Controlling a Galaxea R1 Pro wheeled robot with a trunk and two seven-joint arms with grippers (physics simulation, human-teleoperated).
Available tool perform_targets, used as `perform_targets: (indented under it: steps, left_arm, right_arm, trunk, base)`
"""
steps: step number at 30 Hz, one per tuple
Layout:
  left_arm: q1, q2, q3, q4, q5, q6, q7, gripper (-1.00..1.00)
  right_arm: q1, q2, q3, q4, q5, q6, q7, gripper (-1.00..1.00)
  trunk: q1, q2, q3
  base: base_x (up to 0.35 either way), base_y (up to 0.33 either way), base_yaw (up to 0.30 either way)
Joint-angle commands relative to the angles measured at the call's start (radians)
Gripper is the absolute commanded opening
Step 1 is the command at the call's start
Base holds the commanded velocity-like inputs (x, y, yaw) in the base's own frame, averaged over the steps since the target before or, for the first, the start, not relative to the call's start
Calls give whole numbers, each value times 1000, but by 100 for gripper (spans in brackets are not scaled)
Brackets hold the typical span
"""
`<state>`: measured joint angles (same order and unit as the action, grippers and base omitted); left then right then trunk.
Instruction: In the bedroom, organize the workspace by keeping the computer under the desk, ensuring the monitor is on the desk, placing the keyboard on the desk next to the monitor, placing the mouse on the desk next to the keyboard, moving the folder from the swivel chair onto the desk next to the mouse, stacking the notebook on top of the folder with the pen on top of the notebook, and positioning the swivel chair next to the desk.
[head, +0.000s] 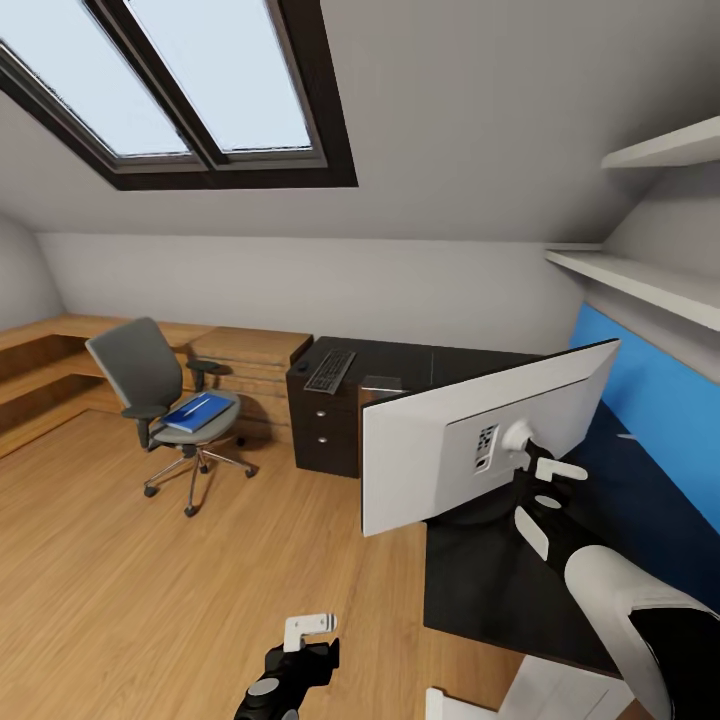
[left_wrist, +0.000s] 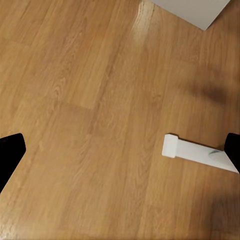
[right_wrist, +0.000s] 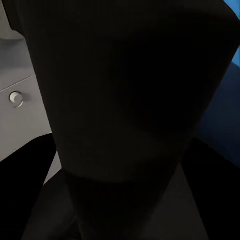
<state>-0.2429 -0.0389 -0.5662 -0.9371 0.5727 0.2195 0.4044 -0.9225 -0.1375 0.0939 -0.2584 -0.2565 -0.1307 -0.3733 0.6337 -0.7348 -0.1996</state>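
Grey-backed monitor (head: 440, 455) dominated the head view, its rear toward the camera, tilted, standing over the near left corner of the black desk (head: 480, 590). Right gripper (head: 545, 500) was at the stand behind the panel; fingers looked closed around the thin black post, probably to carry or steady the screen while it was set further onto the top. Blue panel (head: 650, 400) ran along the desk's far edge. Keyboard (head: 330, 370) lay on the black desk, above its drawers. Swivel chair (head: 165, 400) stood well apart on the wood floor (head: 150, 580), near the low wooden bench (head: 250, 350), with the blue folder (head: 198, 412) lying flat on its seat, so that step remained. Left gripper (head: 310, 640) hung low over the floor, out of the way, holding nothing.

Left wrist view: wood floor (left_wrist: 90, 100), both dark fingertips (left_wrist: 10, 152) at the picture's margins, spread wide apart and empty. One white desk foot (left_wrist: 195, 152) lay flat on the boards; a pale corner of the monitor (left_wrist: 195, 10) showed beyond.

Right wrist view: mostly the dark stand (right_wrist: 130, 100) right against the lens, consistent with a close grip, though the fingers themselves could not be made out. Grey monitor back (right_wrist: 20, 75) with a small round fitting (right_wrist: 16, 98) sat beside it, blue panel (right_wrist: 232, 75) behind.
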Motion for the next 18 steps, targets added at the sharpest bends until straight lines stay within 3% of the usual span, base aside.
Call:
perform_targets:
  steps: [1, 18]
  left_arm:
    - [-1, 1, -3, -1, 7, 3, 8, 100]
    - [-1, 4, 2, -4, 7, 1, 7, 100]
  right_arm:
    - [-1, 0, 10, 1, -13, -4, -2, -100]
    - [-1, -1, 10, 0, -13, -4, -2, -100]
  trunk:
    - [0, -1, -2]
    - [0, -1, -2]
  base:
    - [0, 0, 0]
    - [0, 0, 0]
